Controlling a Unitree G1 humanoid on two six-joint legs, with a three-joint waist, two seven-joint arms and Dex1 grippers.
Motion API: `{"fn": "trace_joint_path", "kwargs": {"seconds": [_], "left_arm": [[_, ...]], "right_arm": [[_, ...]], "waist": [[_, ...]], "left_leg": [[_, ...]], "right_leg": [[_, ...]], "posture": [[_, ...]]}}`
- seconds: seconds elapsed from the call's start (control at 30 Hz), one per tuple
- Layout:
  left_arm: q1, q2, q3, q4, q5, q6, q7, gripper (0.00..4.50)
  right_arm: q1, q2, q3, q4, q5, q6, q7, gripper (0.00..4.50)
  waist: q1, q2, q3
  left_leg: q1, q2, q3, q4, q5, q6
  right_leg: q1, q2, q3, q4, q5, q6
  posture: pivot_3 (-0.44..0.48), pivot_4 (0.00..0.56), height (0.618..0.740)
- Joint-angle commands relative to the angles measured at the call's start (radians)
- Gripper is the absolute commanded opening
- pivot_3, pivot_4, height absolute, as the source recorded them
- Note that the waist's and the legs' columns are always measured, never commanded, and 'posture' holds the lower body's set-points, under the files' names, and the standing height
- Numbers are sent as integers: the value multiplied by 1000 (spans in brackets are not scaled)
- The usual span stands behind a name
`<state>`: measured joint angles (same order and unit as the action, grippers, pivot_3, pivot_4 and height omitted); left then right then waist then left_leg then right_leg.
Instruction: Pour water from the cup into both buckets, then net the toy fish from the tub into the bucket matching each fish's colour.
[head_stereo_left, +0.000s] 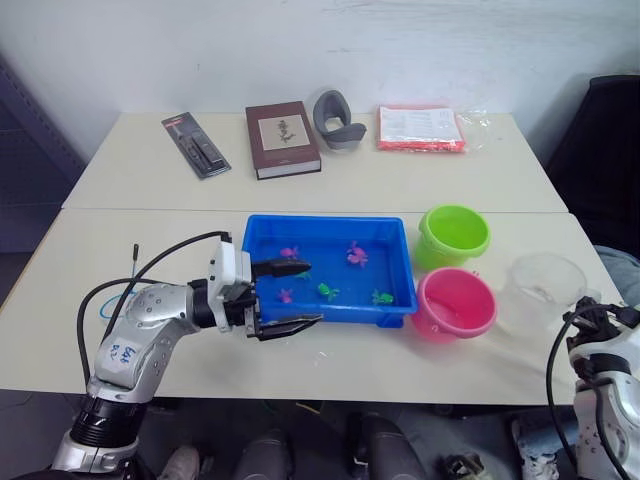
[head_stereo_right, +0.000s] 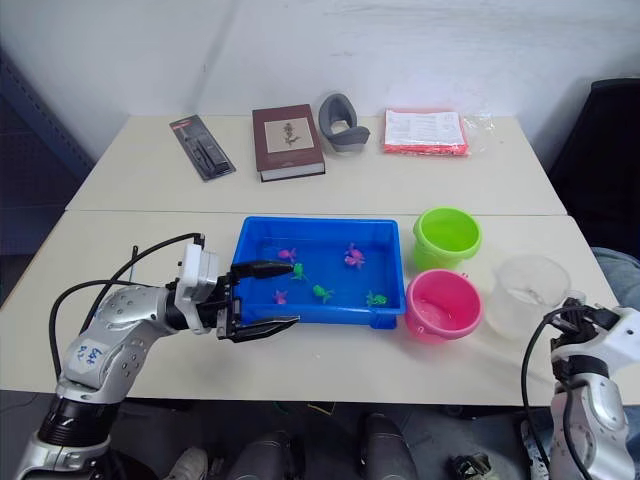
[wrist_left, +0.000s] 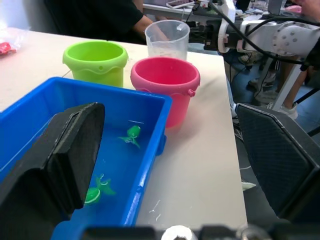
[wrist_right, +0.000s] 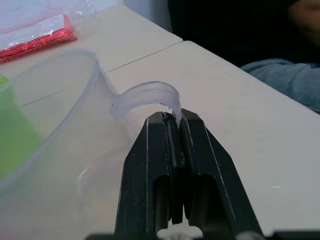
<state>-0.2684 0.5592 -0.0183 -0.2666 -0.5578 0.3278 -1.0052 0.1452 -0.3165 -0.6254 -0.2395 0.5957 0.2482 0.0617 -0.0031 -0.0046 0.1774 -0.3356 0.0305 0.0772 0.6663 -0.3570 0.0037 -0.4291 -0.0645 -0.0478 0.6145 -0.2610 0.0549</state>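
While the right gripper (wrist_right: 172, 120) is clamped on the handle of the large clear plastic cup (head_stereo_right: 527, 293), the left gripper (head_stereo_left: 292, 296) is held apart astride the shallow bright blue plastic tub (head_stereo_left: 330, 268), where tiny toy fish (head_stereo_left: 327, 291) lie.

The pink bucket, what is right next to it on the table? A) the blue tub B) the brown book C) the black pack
A: the pink bucket stands right beside the blue tub, at its near right corner, while the brown book lies far back on the table.
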Motion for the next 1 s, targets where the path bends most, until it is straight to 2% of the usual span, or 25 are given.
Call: {"fn": "trace_joint_path", "kwargs": {"seconds": [0.03,0.2,0.4,0.57,0.8,1.0], "left_arm": [[-14,-4,7,-2,-26,4,-21,4500],[-26,-23,-19,32,-23,10,-58,4500],[-51,-62,-40,85,-10,-1,-76,4500],[-61,-82,-56,106,7,-16,-89,4500],[-86,-106,-69,145,25,-37,-96,4500],[-90,-120,-72,164,35,-53,-98,4500]], "right_arm": [[38,-58,-58,-156,5,16,0,24],[155,-203,-41,-321,-137,57,59,24],[174,-269,3,-447,-262,103,64,24],[183,-322,32,-484,-418,109,82,24],[214,-349,69,-465,-592,7,150,24],[205,-311,65,-448,-624,-41,176,24]], "waist": [[-1,0,0],[0,2,1],[0,-1,2],[1,-1,2],[3,-2,2],[1,-2,2]], "left_leg": [[0,0,0,0,0,0],[0,0,1,0,0,0],[0,0,1,0,0,-1],[0,-1,1,0,2,-4],[0,-2,1,0,0,-1],[0,-1,1,0,0,0]], "right_leg": [[0,0,0,0,0,0],[0,1,1,0,0,1],[0,3,1,0,-1,1],[0,3,1,-1,-1,3],[0,3,0,-4,0,4],[0,3,0,-4,0,4]], "posture": [[0,150,740],[0,150,740],[0,150,740],[0,150,740],[0,150,740],[0,150,740]]}}
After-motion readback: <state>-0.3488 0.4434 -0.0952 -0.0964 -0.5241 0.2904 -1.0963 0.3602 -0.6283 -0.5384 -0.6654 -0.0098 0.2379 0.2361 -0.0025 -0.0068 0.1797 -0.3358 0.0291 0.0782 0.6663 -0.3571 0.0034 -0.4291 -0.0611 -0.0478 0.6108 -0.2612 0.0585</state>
